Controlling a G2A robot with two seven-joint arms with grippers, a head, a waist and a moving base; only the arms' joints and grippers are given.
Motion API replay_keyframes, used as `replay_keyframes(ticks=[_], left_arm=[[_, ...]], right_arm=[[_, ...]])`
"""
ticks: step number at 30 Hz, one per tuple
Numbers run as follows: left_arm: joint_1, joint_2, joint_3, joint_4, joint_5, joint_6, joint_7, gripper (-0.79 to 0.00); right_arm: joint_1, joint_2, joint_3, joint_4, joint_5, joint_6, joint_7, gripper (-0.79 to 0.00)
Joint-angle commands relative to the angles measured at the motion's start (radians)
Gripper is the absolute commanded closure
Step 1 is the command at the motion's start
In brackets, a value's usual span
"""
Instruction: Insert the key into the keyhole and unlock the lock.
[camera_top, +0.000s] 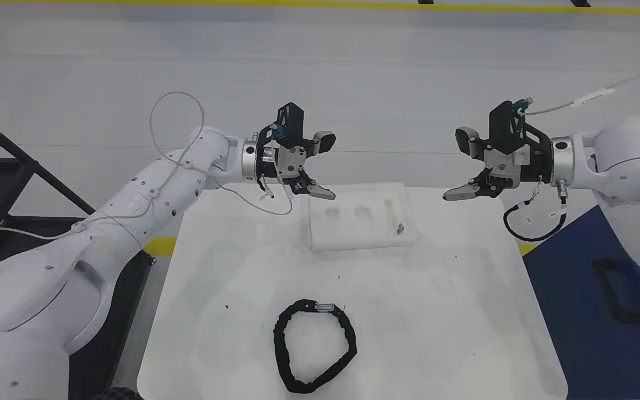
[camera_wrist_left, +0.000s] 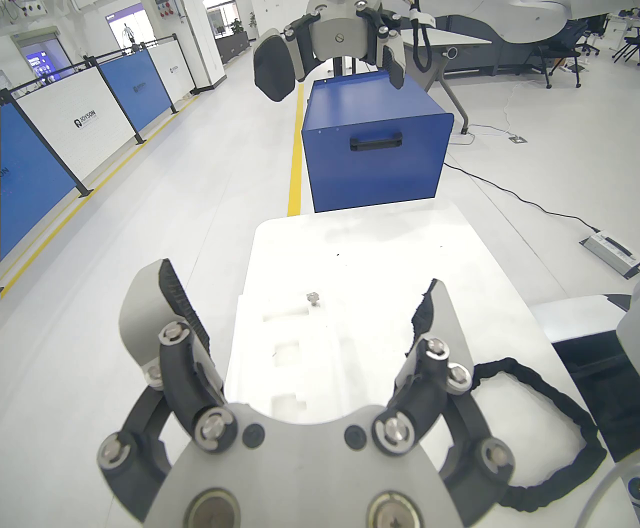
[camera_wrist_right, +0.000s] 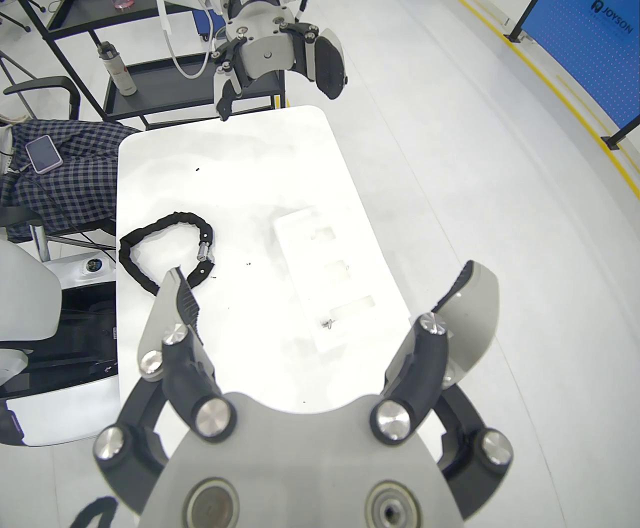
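Gaping left pincer (camera_top: 326, 166), right pincer (camera_top: 457, 165) hover along far table (camera_top: 450, 300) edge.

We are holding our left tool (camera_wrist_left: 299, 282) wide open over the desk (camera_wrist_left: 400, 240). The key (camera_wrist_left: 313, 298) is lying on a white foam tray (camera_wrist_left: 245, 360), the lock (camera_wrist_left: 560, 395) nearby. The right tool (camera_wrist_left: 335, 77) is hanging open opposite.

A wide gap separates foam tray (camera_top: 325, 228) and lock (camera_top: 284, 346).
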Motion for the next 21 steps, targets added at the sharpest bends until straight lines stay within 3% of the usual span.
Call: replay_keyframes(ticks=[1,11,21], left_arm=[[0.0,0.0,0.0,0.0,0.0,0.0,0.0,-0.784],[0.0,0.0,0.0,0.0,0.0,0.0,0.0,-0.785],[0.0,0.0,0.0,0.0,0.0,0.0,0.0,-0.785]], right_arm=[[0.0,0.0,0.0,0.0,0.0,0.0,0.0,-0.784],[0.0,0.0,0.0,0.0,0.0,0.0,0.0,-0.785],[-0.056,-0.014,-0.034,0.024,-0.095,0.104,-0.05,-0.785]])
